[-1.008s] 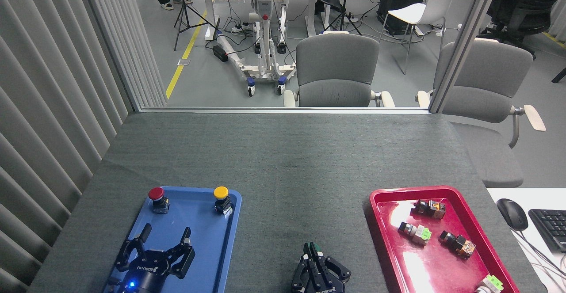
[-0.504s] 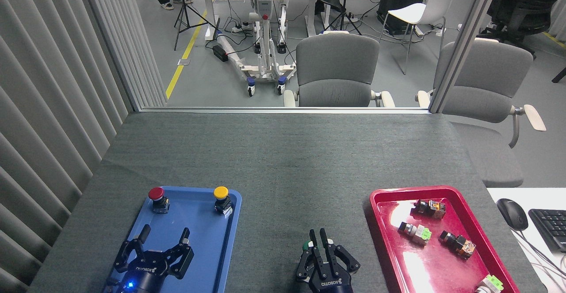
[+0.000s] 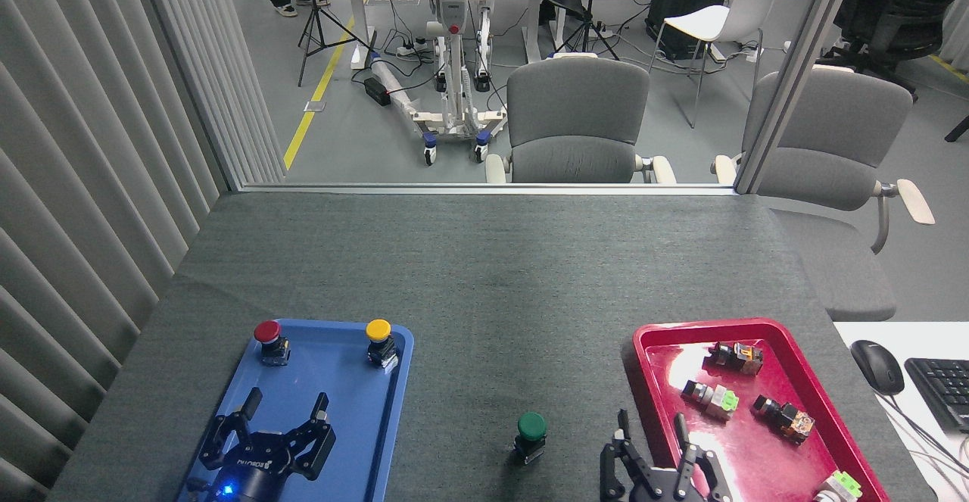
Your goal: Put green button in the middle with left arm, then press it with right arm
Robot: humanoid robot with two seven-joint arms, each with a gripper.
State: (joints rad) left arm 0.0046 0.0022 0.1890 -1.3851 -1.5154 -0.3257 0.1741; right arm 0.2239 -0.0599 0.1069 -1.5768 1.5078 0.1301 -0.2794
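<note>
Green button (image 3: 531, 435) with its round dark-green cap on a black base stands upright on the grey cloth (image 3: 484, 275), just left of the right gripper (image 3: 651, 430). This gripper has its fingers spread apart and empty. The left gripper (image 3: 284, 407), far to the button's left above the blue tray (image 3: 401, 366), is also spread wide.

I have one head view: it looks forward and down across the desk (image 3: 484, 275) from its near edge.
</note>
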